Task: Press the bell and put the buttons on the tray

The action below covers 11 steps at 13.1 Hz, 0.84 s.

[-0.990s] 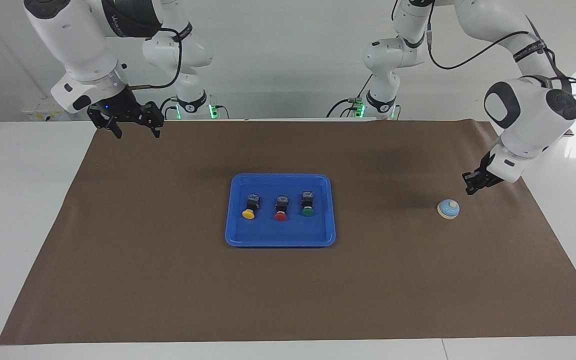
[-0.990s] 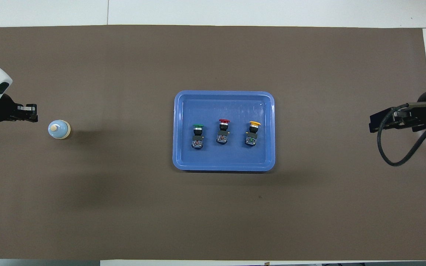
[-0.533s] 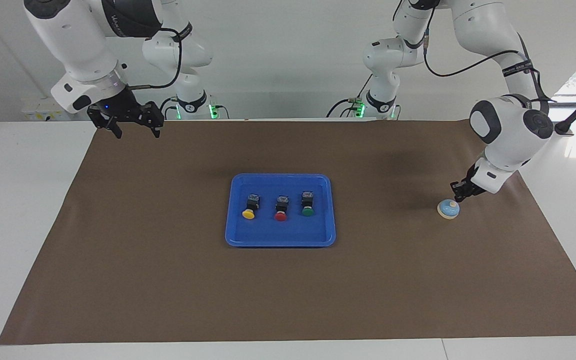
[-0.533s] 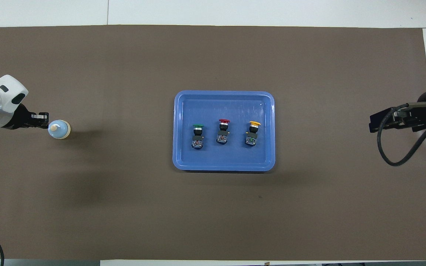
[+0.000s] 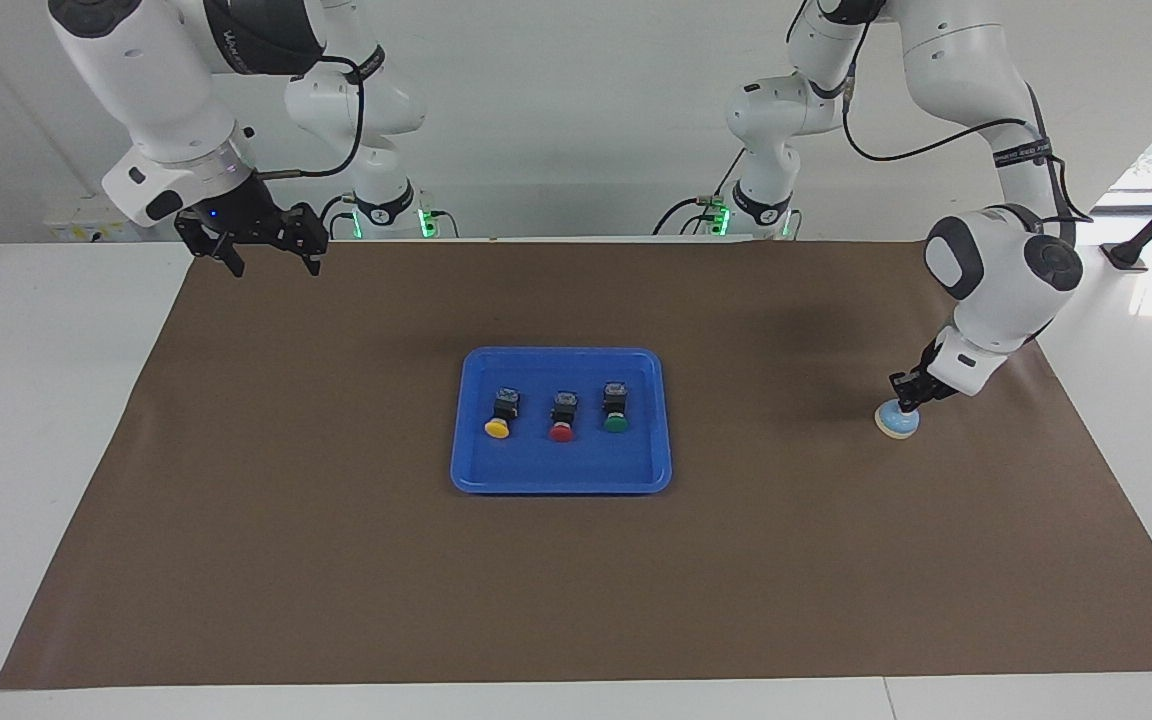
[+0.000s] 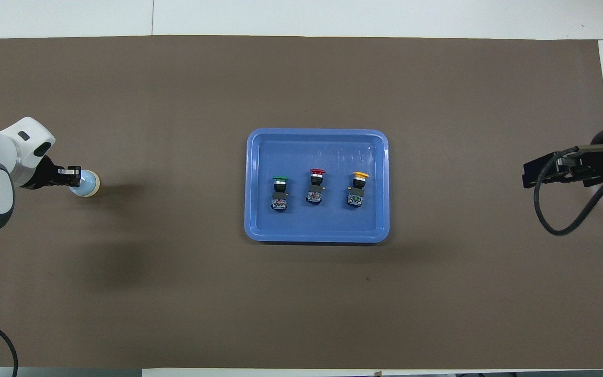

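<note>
The left pincer (image 5: 904, 397) is sitting on top of the desk bell (image 5: 897, 424), which is standing on the brown mat toward the left arm's end of the surface, well apart from the blue tray (image 5: 657, 420). Its tips are covering the bell's knob in both views; they seem to be touching it, though contact is hard to confirm at this range, and its fingers are almost pressed together.

To press well, the push should be going straight down through the knob, centred, since the dome is rounded and an off-centre tip would likely be sliding off or nudging the light bell sideways. A short firm stroke, then a clean lift, ought to let it ring.

The yellow button (image 5: 499, 415), red button (image 5: 562, 418) and green button (image 5: 615, 409) are already lying in a row inside the tray, apart from each other.

The right pincer (image 5: 266, 250), fingers spread and holding nothing, is waiting over the mat's edge by its own base.
</note>
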{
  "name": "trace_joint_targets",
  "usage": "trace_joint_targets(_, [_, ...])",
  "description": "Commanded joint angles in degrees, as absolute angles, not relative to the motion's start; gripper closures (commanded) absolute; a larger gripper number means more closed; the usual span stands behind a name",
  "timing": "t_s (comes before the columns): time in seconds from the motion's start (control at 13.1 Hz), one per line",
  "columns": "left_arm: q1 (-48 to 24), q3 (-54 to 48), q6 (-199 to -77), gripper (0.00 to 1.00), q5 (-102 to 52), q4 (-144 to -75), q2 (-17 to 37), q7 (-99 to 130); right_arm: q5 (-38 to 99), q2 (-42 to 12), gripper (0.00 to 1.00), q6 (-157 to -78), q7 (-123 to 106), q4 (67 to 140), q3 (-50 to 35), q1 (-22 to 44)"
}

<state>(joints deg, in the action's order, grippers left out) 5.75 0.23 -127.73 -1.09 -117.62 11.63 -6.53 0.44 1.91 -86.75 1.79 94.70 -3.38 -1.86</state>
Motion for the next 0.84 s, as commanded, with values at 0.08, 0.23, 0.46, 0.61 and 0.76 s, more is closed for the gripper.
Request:
trace_joint_targets(0.08, [5.45,0.44,-127.28,0.01,-0.44,-117.18,12.4,-7.03,0.53,2.99,0.0,-86.92,0.53,95.71,-4.22,-3.08])
trace_joint_targets(0.23, [5.45,0.53,-121.85,0.0,-0.44,-113.67,10.47,-6.94,0.44,2.99,0.0,-86.92,0.53,95.71,-4.22,-3.08])
trace_joint_targets(0.46, [3.97,-0.09,-104.82,0.0,-0.44,-103.66,8.18,-6.68,0.53,2.99,0.0,-86.92,0.53,95.71,-4.22,-3.08])
trace_joint_targets(0.61, [3.08,-0.09,-98.73,0.0,-0.44,-102.04,3.81,-6.42,0.53,2.99,0.0,-86.92,0.53,95.71,-4.22,-3.08])
trace_joint_targets(0.76, [2.46,-0.09,-94.5,0.0,-0.44,-101.87,-0.16,-6.5,0.44,2.99,0.0,-86.92,0.53,95.71,-4.22,-3.08])
